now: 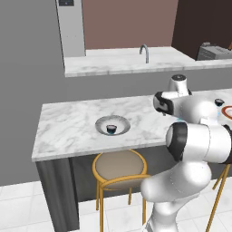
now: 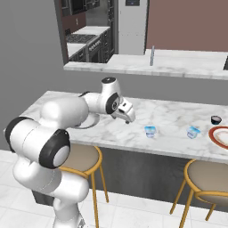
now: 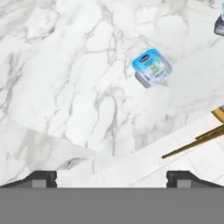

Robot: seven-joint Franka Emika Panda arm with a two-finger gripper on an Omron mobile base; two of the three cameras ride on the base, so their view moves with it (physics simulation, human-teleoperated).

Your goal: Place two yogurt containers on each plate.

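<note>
My gripper (image 2: 129, 118) hangs open over the marble counter (image 2: 169, 113), its fingertips (image 3: 42, 178) wide apart with nothing between them. A pale blue-and-white yogurt container (image 3: 151, 67) sits just ahead of it, a short way to its right (image 2: 150, 131). A second pale one (image 2: 193, 132) stands further right. Near the red-rimmed plate (image 2: 220, 135) is a dark container (image 2: 216, 119). The grey plate (image 1: 102, 122) at the counter's left holds another dark yogurt container (image 1: 111, 129); in the right base view my arm hides most of it.
Gold-legged stools (image 1: 119, 165) (image 2: 208, 174) stand under the counter's front edge, which lies close below my gripper. A back counter with a faucet (image 1: 144, 53) and a toaster (image 1: 212, 51) lies beyond.
</note>
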